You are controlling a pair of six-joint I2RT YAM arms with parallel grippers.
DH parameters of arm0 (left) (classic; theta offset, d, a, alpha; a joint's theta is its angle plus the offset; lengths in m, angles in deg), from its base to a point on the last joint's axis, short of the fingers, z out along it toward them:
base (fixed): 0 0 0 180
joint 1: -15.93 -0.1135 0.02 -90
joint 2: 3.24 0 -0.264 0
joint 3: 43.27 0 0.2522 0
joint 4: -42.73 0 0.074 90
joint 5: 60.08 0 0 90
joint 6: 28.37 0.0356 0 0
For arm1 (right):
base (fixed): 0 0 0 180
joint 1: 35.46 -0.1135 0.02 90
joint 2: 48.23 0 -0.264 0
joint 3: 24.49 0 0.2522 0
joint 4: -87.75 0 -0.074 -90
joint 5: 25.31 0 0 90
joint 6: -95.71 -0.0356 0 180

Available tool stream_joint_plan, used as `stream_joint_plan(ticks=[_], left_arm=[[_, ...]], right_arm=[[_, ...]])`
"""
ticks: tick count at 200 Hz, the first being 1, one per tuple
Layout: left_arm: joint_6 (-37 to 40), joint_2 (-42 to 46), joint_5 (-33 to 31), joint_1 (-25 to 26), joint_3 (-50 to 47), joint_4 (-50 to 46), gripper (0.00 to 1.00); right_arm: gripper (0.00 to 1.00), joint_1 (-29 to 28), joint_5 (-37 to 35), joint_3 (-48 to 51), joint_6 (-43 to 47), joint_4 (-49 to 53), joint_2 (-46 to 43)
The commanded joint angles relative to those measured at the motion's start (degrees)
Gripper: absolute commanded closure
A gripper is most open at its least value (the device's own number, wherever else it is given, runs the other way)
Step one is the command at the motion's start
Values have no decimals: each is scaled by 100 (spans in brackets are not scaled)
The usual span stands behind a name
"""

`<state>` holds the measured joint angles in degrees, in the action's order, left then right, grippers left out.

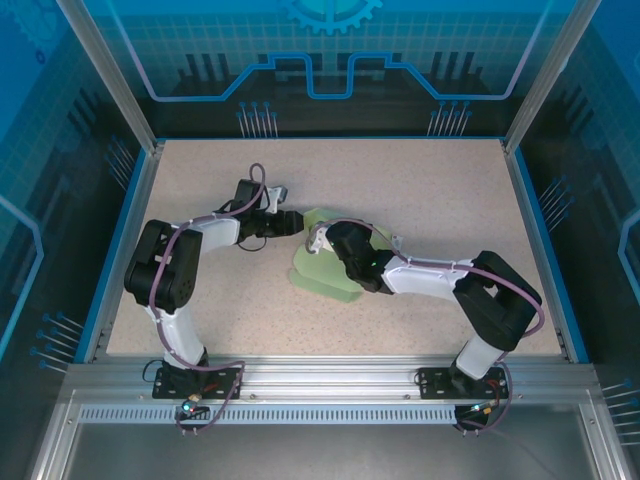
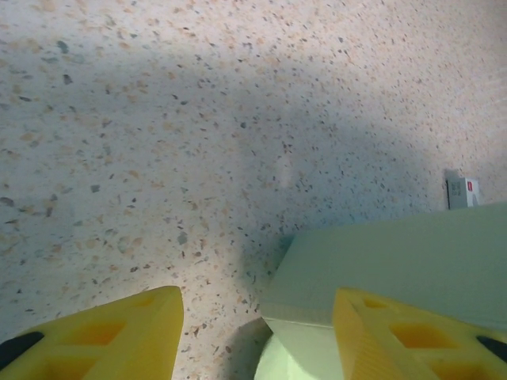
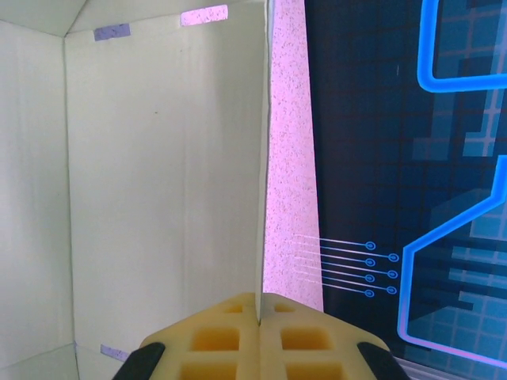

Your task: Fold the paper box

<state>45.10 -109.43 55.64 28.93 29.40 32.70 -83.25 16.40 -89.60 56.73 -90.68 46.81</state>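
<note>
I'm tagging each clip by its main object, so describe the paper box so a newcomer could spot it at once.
Start at the speckled beige table, then look to its middle, where the two arms meet. The paper box sits there, one panel pinched by the right gripper. It is the one pale green card thing among black-and-white arms.

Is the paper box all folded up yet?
Not yet. Some panels of the paper box already stand up along their creases. The right gripper is pinching one panel's edge, and the left gripper sits open at a box corner. It looks like an open shape, so closing it up is left.
</note>
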Motion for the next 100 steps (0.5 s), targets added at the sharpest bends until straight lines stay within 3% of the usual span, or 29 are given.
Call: stream_joint_plan(ticks=[1, 100], left_arm=[[379, -37, 364, 96, -73, 130, 46], [755, 32, 555, 291, -248, 313, 46]], right_arm=[[100, 57, 330, 38, -41, 155, -114], [100, 340, 670, 31, -99, 424, 14]])
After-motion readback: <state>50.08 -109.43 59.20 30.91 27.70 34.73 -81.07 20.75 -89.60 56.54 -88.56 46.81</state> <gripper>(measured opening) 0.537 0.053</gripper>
